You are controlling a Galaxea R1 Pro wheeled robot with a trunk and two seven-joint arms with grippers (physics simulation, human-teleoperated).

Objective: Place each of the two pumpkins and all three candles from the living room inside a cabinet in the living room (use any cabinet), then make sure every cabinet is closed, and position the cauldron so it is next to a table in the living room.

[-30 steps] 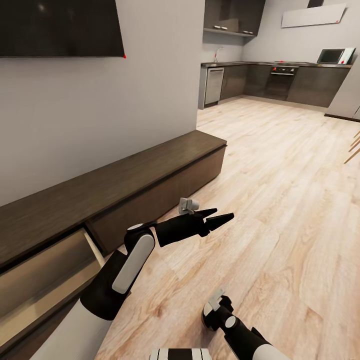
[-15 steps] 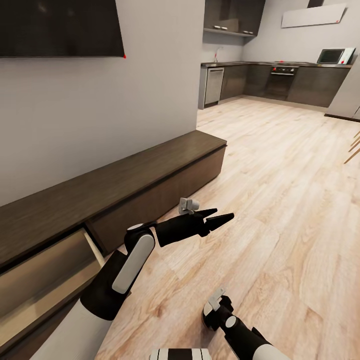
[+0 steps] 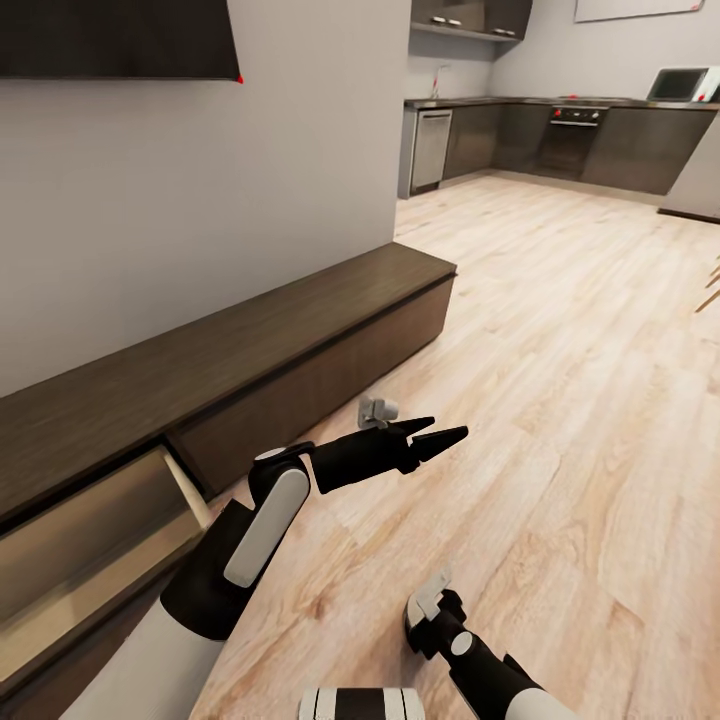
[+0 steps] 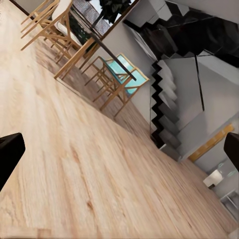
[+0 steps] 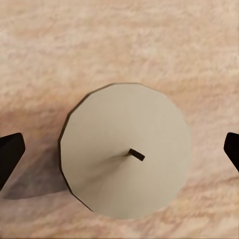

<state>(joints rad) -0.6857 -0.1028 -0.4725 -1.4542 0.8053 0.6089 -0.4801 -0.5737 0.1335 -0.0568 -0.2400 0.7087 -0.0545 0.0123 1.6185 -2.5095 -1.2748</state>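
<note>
A candle (image 5: 127, 149) stands on the wood floor, seen from straight above as a pale round top with a short dark wick. My right gripper (image 5: 120, 152) hangs open over it, one fingertip on each side and neither touching it. In the head view the right wrist (image 3: 436, 620) shows, low in the picture. My left gripper (image 3: 445, 430) is open and empty, held out over the floor in front of the cabinet (image 3: 250, 340). That long dark-brown cabinet runs along the wall, with one drawer (image 3: 90, 540) pulled open at the lower left. The pumpkins and the cauldron are out of view.
A dark TV (image 3: 110, 35) hangs on the wall above the cabinet. A kitchen (image 3: 560, 150) lies beyond the wall's end. The left wrist view looks across the floor to wooden chairs and a table (image 4: 94, 55) and a dark staircase (image 4: 169, 114).
The whole head view has shifted, so the camera now looks a little further down. Both arms hold the same pose.
</note>
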